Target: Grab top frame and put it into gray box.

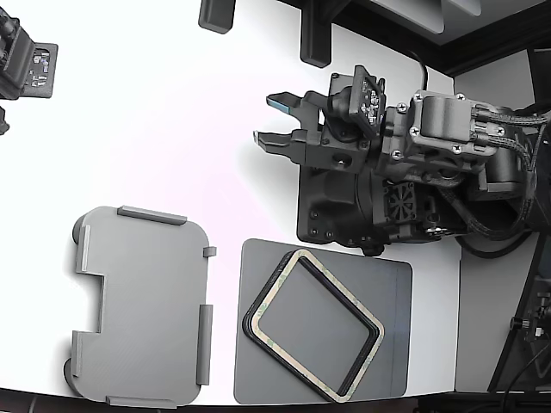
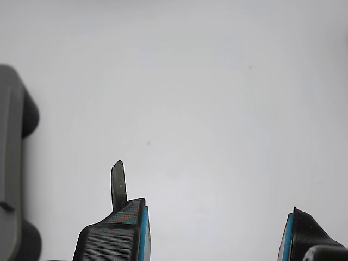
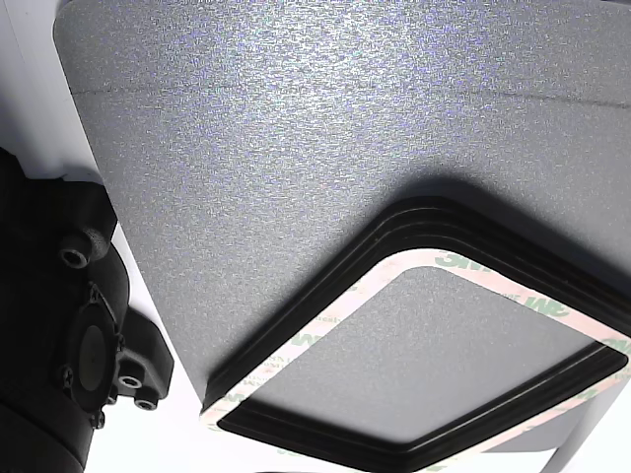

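Note:
The top frame (image 1: 272,290) is a thin beige ring with faint green print and an open centre. It lies tilted on black ridged frame edges on the darker gray mat (image 1: 379,284). The other view shows it close up (image 3: 311,335) on that mat (image 3: 296,128). The gray box (image 1: 142,310) sits empty at the exterior view's lower left; its edge shows in the wrist view (image 2: 10,163). My gripper (image 1: 274,119) is open and empty over bare white table, above the mat and apart from the frame. In the wrist view the gripper (image 2: 213,234) shows two blue-padded fingers wide apart.
My arm's black body (image 1: 379,172) stands just beyond the mat. A second dark device (image 1: 26,64) is at the exterior view's upper left. Black mounts (image 1: 314,39) stand at the far table edge. A black arm part (image 3: 69,325) shows beside the mat.

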Motion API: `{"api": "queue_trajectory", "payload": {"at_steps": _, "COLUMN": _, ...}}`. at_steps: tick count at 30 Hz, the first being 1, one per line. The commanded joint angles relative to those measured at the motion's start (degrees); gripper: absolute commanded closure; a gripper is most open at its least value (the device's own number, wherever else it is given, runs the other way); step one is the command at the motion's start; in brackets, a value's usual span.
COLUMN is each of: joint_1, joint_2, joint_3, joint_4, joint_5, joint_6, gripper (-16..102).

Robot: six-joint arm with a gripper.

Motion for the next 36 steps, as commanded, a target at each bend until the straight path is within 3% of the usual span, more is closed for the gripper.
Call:
{"api": "queue_trajectory", "payload": {"at_steps": 1, "joint_1": -5.80, "joint_2": 1.23, "joint_3": -1.32, "joint_4": -0.70, "joint_5": -5.62, "joint_6": -1.41, "gripper": -14}}
{"api": "queue_trajectory", "payload": {"at_steps": 12, "joint_1": -5.71, "joint_2": 1.14, "joint_3": -1.67, "joint_4": -0.62, "joint_5": -6.06, "joint_6": -1.76, "gripper": -14}}
{"api": "queue_trajectory", "payload": {"at_steps": 15, "joint_1": -4.04, "joint_2": -3.52, "joint_3": -6.68, "joint_4": 0.00, "joint_5": -5.71, "joint_6": -2.29, "gripper": -14}}
{"api": "queue_trajectory", "payload": {"at_steps": 21, "joint_1": 3.60, "joint_2": -15.73, "joint_3": -20.74, "joint_4": 5.71, "joint_5": 0.35, "joint_6": -12.22, "gripper": -14}}
{"api": "queue_trajectory", "payload": {"at_steps": 27, "joint_1": 12.22, "joint_2": -25.66, "joint_3": -32.43, "joint_4": 11.51, "joint_5": 6.15, "joint_6": -44.82, "gripper": -14}}
{"api": "queue_trajectory", "payload": {"at_steps": 30, "joint_1": 14.94, "joint_2": -28.92, "joint_3": -37.09, "joint_4": 14.59, "joint_5": 3.96, "joint_6": -55.02, "gripper": -14}}
{"api": "queue_trajectory", "payload": {"at_steps": 33, "joint_1": 16.88, "joint_2": -32.52, "joint_3": -41.84, "joint_4": 18.46, "joint_5": -1.58, "joint_6": -63.37, "gripper": -10}}
{"api": "queue_trajectory", "payload": {"at_steps": 36, "joint_1": 21.36, "joint_2": -36.39, "joint_3": -44.82, "joint_4": 20.83, "joint_5": -2.90, "joint_6": -69.70, "gripper": -11}}
